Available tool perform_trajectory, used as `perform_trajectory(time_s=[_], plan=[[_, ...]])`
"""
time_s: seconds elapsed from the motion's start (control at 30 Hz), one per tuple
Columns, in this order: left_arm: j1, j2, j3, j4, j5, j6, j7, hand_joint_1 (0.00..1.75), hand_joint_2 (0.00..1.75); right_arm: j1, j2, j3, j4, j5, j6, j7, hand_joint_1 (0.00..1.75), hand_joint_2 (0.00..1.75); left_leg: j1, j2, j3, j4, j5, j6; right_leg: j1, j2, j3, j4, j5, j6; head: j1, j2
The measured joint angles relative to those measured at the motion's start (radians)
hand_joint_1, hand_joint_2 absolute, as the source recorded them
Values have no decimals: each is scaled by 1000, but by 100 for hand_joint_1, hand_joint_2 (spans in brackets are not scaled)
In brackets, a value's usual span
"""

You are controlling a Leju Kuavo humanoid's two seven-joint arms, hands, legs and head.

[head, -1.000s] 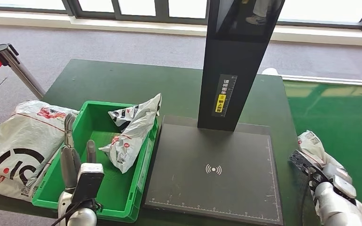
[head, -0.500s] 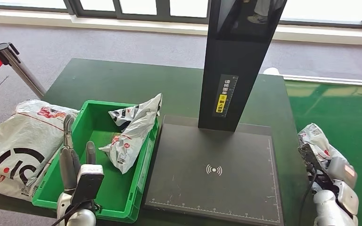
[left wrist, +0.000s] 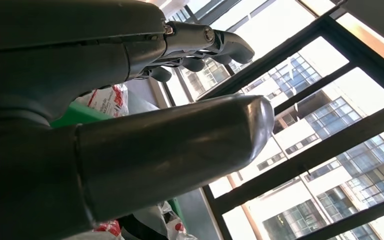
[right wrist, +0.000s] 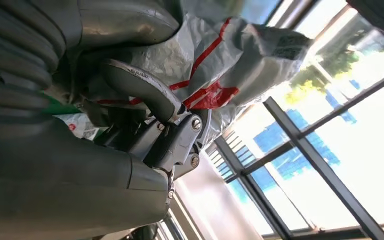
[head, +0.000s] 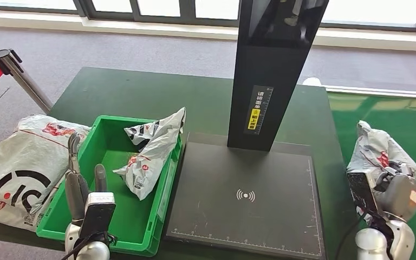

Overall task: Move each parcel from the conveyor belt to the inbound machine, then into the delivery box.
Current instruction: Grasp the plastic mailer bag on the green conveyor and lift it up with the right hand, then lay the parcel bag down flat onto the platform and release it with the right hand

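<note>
The right hand (head: 391,187) gripped a grey parcel (head: 376,149) above the green belt (head: 390,116). The left hand (head: 81,184) hovered over the green box (head: 108,219), fingers spread and holding nothing.

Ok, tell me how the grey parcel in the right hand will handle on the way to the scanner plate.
The parcel is probably floppy: its plastic skin is creased and bunched where the right hand holds it. It seems light, since its free end stands up without sagging. The glossy film may be slippery, so it could slide between the fingers wrapped around it.
</note>
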Motion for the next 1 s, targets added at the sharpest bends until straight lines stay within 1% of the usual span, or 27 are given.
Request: perform_trajectory(time_s=[0.07, 0.17, 0.27, 0.4, 0.47, 0.57, 0.7, 0.77, 0.9, 1.0], plan=[[0, 0, 0, 2, 3, 5, -4, 0, 0, 32, 21, 31, -92, -45, 8, -29, 175, 175, 0, 0, 0, 0, 0, -1, 0, 0, 0, 0, 0, 0, 0, 0], [0, 0, 0, 3, 4, 9, -8, 0, 0, 82, 46, 103, -223, -117, 23, -62, 175, 175, 0, 1, -1, 0, 0, -1, 0, 1, -1, 0, 0, 0, 0, 0], [2, 0, 0, 3, 4, 10, -9, 0, 0, 121, 63, 170, -327, -142, 28, -76, 175, 175, 0, 1, -1, 0, 0, -1, 0, 1, -1, 0, 0, -1, 0, 0], [3, 0, 0, 3, 4, 12, -10, 0, 0, 147, 73, 211, -401, -160, 42, -91, 175, 175, 0, 1, -2, 0, 0, -1, 0, 0, 0, 0, 0, 0, 0, 0], [6, 0, 0, 2, 4, 13, -14, 0, 0, 160, 75, 234, -434, -180, 66, -113, 175, 175, 0, 1, -2, 0, 0, -1, 0, 1, 0, 0, 0, 0, 0, 0], [10, 0, 0, -2, 7, 14, -19, 0, 0, 182, 79, 297, -491, -206, 106, -129, 175, 175, 0, 1, -1, 0, 0, -1, 0, 1, 0, 0, 0, 0, 0, 0], [17, 0, 0, -4, 19, 17, -27, 0, 0, 198, 82, 374, -543, -273, 177, -126, 175, 175, 0, 1, -1, 0, 0, -1, 0, 0, 0, 0, 0, -1, 0, 0], [20, 0, 0, -5, 26, 23, -30, 0, 0, 204, 83, 402, -556, -304, 212, -108, 175, 175, 0, 1, -1, 0, 0, -1, 0, 1, 0, 0, 0, -1, 0, 0], [22, 0, 0, -10, 36, 27, -32, 0, 0, 212, 83, 438, -556, -339, 253, -81, 175, 175, 0, 1, -1, 0, 0, -1, 0, 1, 0, 0, 0, -1, 0, 0], [22, -1, 0, -11, 37, 28, -30, 0, 0, 212, 83, 447, -540, -352, 290, -34, 175, 175, 0, 1, -1, 0, 0, -1, 0, 1, 0, 0, 0, -1, 0, 0]])
